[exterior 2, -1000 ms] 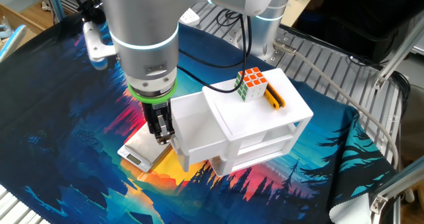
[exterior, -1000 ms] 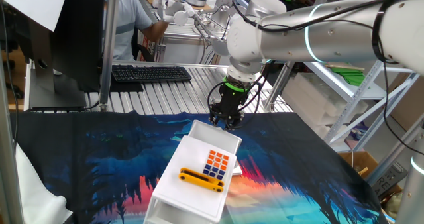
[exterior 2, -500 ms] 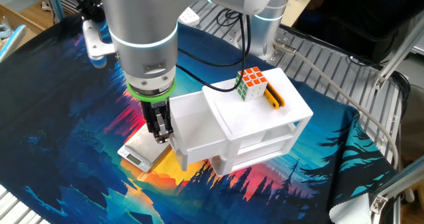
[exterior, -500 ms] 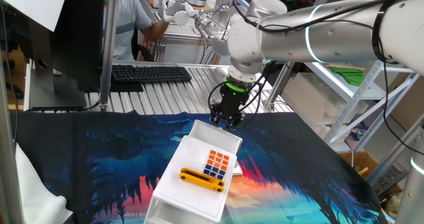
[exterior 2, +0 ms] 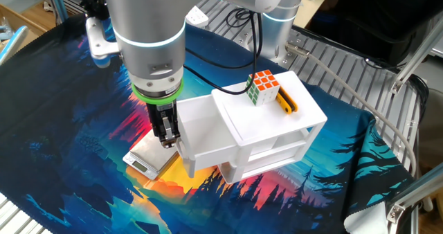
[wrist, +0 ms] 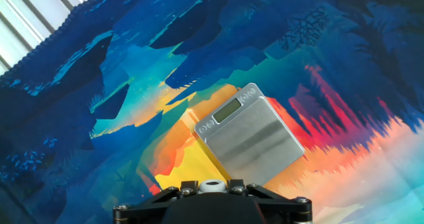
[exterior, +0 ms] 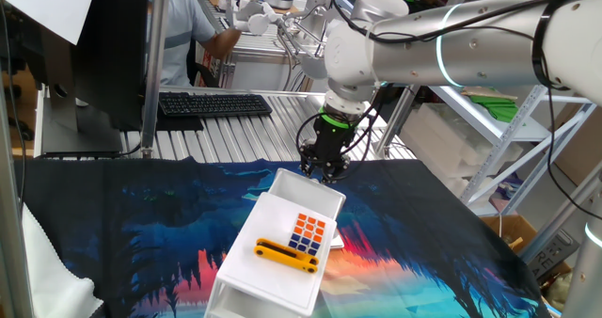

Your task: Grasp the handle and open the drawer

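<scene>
The white drawer [exterior 2: 201,133] stands pulled out of the white cabinet [exterior 2: 277,133], and its inside shows bare. It also shows in one fixed view [exterior: 301,198]. My gripper [exterior 2: 166,138] points down at the drawer's front rim, fingers close together on the rim; the handle itself is hidden behind them. In one fixed view the gripper [exterior: 322,175] sits at the drawer's far end. The hand view shows the gripper's black fingers, with a bit of the white drawer between them.
A tiled cube [exterior 2: 264,87] and a yellow bar [exterior 2: 286,102] lie on the cabinet top. A small silver scale [wrist: 250,134] lies on the printed cloth below the gripper, also seen in the other fixed view [exterior 2: 147,161]. A keyboard [exterior: 214,103] lies at the back.
The gripper has edged slightly upward at the drawer's front rim. The drawer has slid slightly further out; the cabinet has not visibly moved.
</scene>
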